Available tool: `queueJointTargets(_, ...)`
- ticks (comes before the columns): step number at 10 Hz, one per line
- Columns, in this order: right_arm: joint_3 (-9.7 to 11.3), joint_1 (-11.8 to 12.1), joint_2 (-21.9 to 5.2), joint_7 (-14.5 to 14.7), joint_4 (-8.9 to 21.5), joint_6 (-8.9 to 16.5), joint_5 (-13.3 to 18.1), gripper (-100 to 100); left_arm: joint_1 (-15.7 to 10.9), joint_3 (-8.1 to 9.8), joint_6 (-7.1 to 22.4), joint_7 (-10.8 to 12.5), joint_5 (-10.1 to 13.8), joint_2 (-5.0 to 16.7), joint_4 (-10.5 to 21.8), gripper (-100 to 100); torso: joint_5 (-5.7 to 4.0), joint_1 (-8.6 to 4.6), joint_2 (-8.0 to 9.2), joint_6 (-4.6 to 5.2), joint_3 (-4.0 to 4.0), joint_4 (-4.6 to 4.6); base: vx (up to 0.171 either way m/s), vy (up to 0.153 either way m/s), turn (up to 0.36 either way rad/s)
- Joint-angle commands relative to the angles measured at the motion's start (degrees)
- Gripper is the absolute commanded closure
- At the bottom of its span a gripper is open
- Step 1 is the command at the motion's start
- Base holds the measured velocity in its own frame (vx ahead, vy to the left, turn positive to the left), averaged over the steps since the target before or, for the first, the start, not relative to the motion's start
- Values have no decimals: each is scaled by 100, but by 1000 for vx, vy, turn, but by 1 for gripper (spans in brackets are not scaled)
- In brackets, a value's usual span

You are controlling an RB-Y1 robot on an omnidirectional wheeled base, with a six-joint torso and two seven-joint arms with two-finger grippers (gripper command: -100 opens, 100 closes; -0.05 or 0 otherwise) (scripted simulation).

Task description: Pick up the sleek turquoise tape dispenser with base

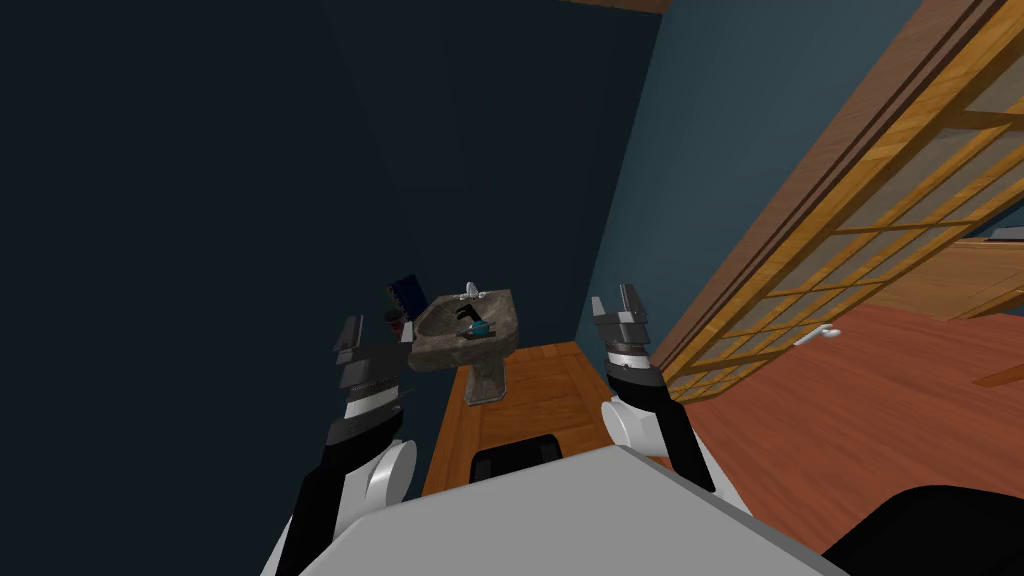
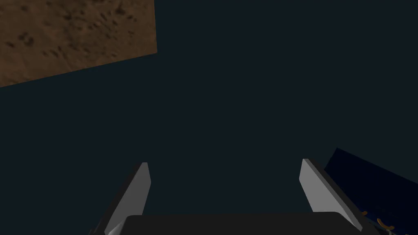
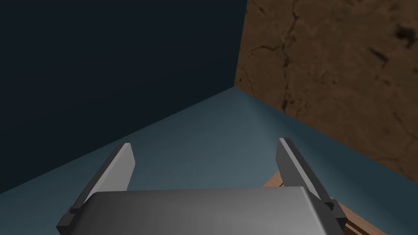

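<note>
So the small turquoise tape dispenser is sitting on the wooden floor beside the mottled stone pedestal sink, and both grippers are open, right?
Not quite. In the head view the small turquoise tape dispenser lies in the basin of the mottled stone pedestal sink, not beside it. The left gripper and right gripper are indeed open.

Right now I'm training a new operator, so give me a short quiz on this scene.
1. True or false: the turquoise tape dispenser lies in the basin of the mottled sink.
2. The left pincer and right pincer are: A) both open B) both shut C) holding the dispenser.
3. Fill in: the dark red cup stands on the sink's ___ side, by the robot's own sides.
Key: 1 true; 2 A; 3 left.
</note>
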Motion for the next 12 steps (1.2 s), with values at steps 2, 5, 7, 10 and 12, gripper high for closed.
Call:
queueJointTargets(2, 0, 0, 0, 0, 0, 0, 0, 0, -53, 71, 334, 15, 126, 299, 20, -100, 0, -1, 1, 0, 0, 0, -5, -11, -128)
queueJointTargets(5, 0, 0, 0, 0, 0, 0, 0, 0, -132, 152, 702, 48, 267, 507, 13, -100, -1, -5, 1, 1, 0, 0, -2, -15, -99)
queueJointTargets(7, 0, 0, 0, 0, 0, 0, 0, 0, -244, 256, 1077, 104, 451, 706, -15, -100, -1, -5, 0, 2, 0, 0, 1, -19, -122)
queueJointTargets(10, 0, 0, 0, 0, 0, 0, 0, 0, -310, 314, 1480, 141, 555, 801, -32, -100, -2, -6, -1, 1, -1, 0, 3, -16, -55)
queueJointTargets(12, 0, 0, 0, 0, 0, 0, 0, 0, -381, 374, 1789, 182, 664, 891, -50, -100, -1, -6, -4, 1, -2, -1, 9, -17, -61)
